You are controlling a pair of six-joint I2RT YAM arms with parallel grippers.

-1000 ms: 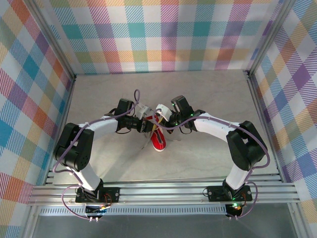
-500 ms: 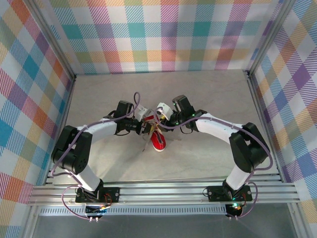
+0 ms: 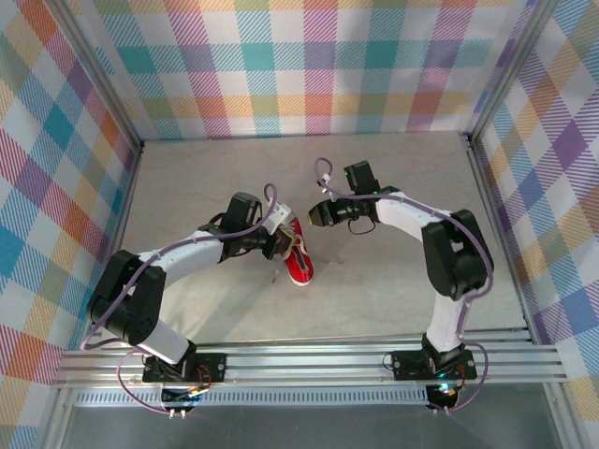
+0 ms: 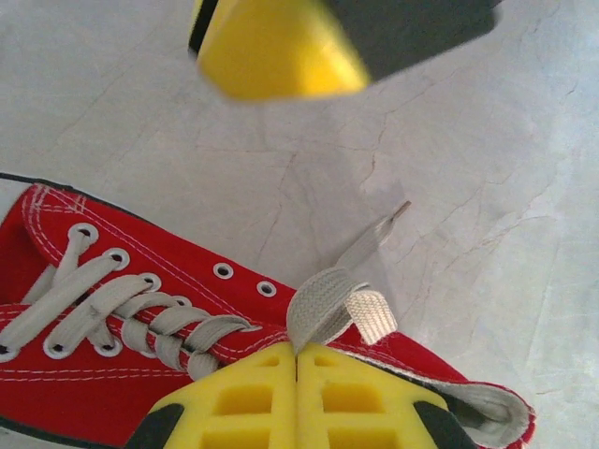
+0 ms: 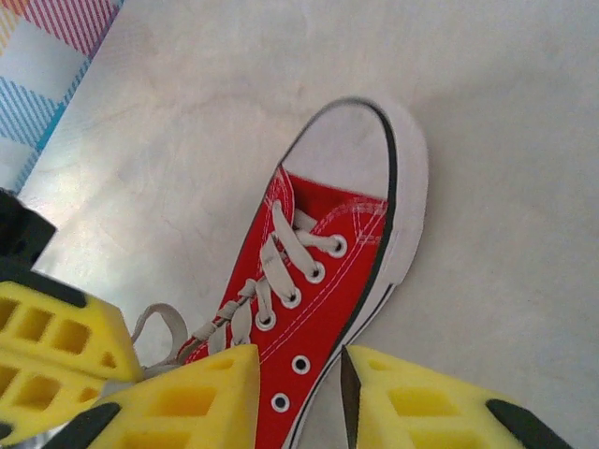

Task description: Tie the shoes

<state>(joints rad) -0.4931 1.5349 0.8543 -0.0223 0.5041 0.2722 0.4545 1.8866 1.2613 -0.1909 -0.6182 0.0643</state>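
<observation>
Left wrist view: left gripper [image 4: 298, 360] clamps the limp lace [image 4: 328, 304], likely slippery, best pinched near its loop; shoe [image 4: 65, 393] looks light; right gripper [image 5: 299, 363] stands apart.

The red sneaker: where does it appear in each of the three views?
Top external: the red sneaker lies mid-frame, at the left gripper's tip.
Left wrist: red sneaker across the lower left.
Right wrist: red sneaker in the centre, white toe cap uppermost.
Shared landmark: the laces, pinched by the left gripper.
</observation>
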